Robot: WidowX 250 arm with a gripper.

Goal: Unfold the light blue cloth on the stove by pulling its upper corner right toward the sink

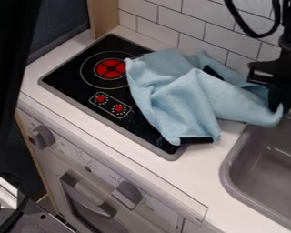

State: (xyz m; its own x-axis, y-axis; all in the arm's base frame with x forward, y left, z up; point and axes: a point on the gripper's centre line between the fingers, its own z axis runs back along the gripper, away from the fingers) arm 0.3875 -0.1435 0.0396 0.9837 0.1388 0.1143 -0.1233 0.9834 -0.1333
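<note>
— Why does the blue cloth [172,91] slope so?
— It covers the right edge of the stovetop [69,79]; its sink-side end touches the gripper [275,101], which probably supports it. Whether this end is pinched, I cannot tell.

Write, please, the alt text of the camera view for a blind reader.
A crumpled light-blue cloth partly covers a black toy stovetop, its right end at the black gripper. A grey sink is at the lower right.
</note>
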